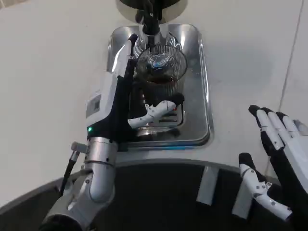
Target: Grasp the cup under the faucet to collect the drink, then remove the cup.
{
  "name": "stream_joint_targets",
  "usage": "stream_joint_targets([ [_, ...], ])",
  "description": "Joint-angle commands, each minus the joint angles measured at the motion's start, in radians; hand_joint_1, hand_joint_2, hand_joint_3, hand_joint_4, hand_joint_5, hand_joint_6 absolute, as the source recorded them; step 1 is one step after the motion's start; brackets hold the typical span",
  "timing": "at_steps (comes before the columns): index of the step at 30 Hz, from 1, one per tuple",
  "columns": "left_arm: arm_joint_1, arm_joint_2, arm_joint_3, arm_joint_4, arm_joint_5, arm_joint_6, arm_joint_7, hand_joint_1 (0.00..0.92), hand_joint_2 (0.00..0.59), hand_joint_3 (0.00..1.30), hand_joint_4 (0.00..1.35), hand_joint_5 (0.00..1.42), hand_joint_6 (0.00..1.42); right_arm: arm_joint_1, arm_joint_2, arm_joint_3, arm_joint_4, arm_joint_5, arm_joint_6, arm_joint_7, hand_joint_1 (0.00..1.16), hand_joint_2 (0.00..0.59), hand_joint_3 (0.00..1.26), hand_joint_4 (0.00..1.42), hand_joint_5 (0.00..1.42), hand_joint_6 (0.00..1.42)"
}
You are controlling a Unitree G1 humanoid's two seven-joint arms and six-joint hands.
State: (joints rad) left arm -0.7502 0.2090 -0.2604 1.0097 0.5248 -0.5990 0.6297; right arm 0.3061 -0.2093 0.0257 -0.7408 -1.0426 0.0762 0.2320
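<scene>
While the clear ribbed glass cup (161, 70) is standing on the shiny metal drip tray (197, 86) directly under the dark faucet spout (148, 19), the left hand (122, 91) is reaching in from the cup's left side in the head view. The cup is holding dark drink in its lower part, and something pale and shiny is floating near its rim. The left hand's white back is lying alongside the cup's left wall, its upper fingers (131, 45) are rising beside the rim, and its thumb (156, 111) is crossing in front of the cup's base; the hand is wrapping around the cup, fingers on one side and thumb on the other. The cup is sitting toward the far half of the tray, over the slotted grate (166, 120). Well apart to the right, the right hand (276, 163) is hovering over the white table (48, 72) near the table's dark curved edge (168, 192), fingers spread and holding nothing.
</scene>
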Motion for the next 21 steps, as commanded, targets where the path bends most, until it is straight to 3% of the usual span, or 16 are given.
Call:
stream_joint_targets([
  [1, 0.017, -0.016, -0.016, 0.012, 0.014, 0.019, 0.006, 0.411, 0.046, 0.04, 0.07, 0.35, 0.39, 0.009, 0.0, 0.0, -0.003, 0.013, 0.01, 0.01, 0.08, 0.55, 0.0, 0.0, 0.0, 0.01],
  [15, -0.014, -0.023, -0.061, 0.034, 0.038, 0.064, 0.005, 0.432, 0.053, 0.09, 0.12, 0.39, 0.44, 0.013, -0.004, -0.008, -0.006, 0.04, 0.02, 0.021, 0.09, 0.55, 0.0, 0.0, 0.0, 0.03],
  [16, -0.016, -0.026, -0.067, 0.034, 0.044, 0.075, 0.011, 0.441, 0.052, 0.11, 0.15, 0.42, 0.48, 0.013, -0.003, -0.01, -0.007, 0.041, 0.022, 0.021, 0.09, 0.55, 0.0, 0.0, 0.0, 0.03],
  [19, -0.014, -0.038, -0.078, 0.029, 0.067, 0.11, 0.051, 0.485, 0.059, 0.24, 0.32, 0.6, 0.79, 0.011, -0.003, -0.014, -0.008, 0.045, 0.028, 0.023, 0.09, 0.551, 0.0, 0.0, 0.0, 0.04],
  [21, -0.012, -0.053, -0.084, 0.027, 0.078, 0.145, 0.095, 0.528, 0.065, 0.39, 0.51, 0.74, 0.94, 0.006, -0.004, -0.016, -0.008, 0.048, 0.033, 0.025, 0.08, 0.552, 0.0, 0.0, 0.0, 0.04],
])
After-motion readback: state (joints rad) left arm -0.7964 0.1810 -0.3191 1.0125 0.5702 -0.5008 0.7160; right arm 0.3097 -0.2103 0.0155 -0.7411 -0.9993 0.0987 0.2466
